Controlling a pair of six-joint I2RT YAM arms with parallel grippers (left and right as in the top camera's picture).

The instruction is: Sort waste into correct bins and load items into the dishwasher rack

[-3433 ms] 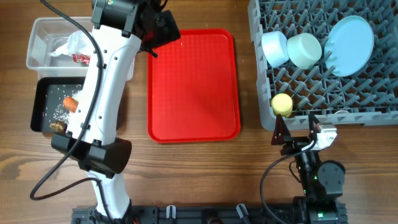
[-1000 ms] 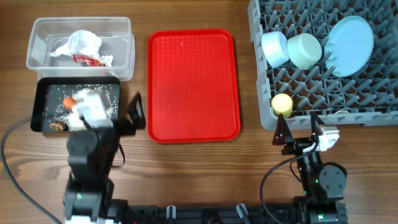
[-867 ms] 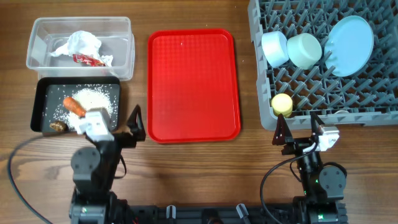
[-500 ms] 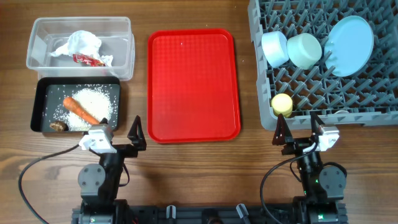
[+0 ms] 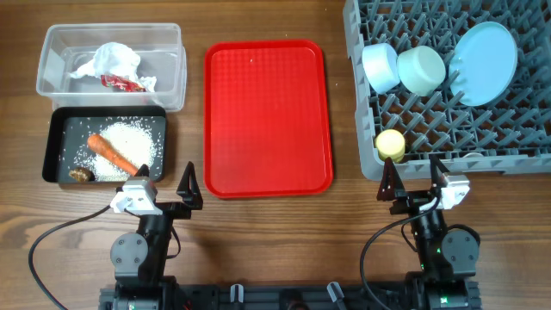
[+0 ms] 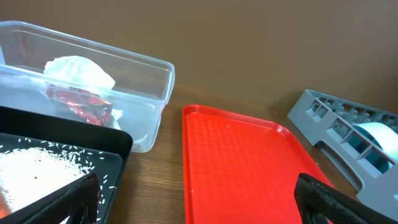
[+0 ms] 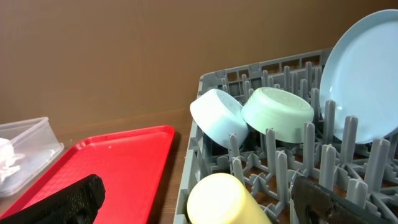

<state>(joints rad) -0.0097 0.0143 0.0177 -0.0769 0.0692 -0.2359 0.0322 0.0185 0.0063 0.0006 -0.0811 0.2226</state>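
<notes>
I see both arms parked at the near edge of the worktop, and neither has hold of anything. The left gripper stands with its jaws spread as wide as they go, tips up and touching nothing; it sits just in front of the near right corner of the black tray. From its wrist camera I see the two dark fingertips at the bottom corners, with bare air between them. The right gripper is just as wide open and empty, close to the near edge of the dishwasher rack, right by the yellow cup.

At the far left corner of the worktop the clear tub holds the crumpled tissue and the red wrapper. The black tray just in front of it carries the carrot, lying slantwise across the loose rice, and the brown lump in its near left corner. The red serving tray lies in the middle of the worktop.

On the right side, the rack carries the pale blue plate standing on edge near its far side, the mint bowl and the blue bowl tipped side by side to the left of the plate, and the cup at its near left corner.
</notes>
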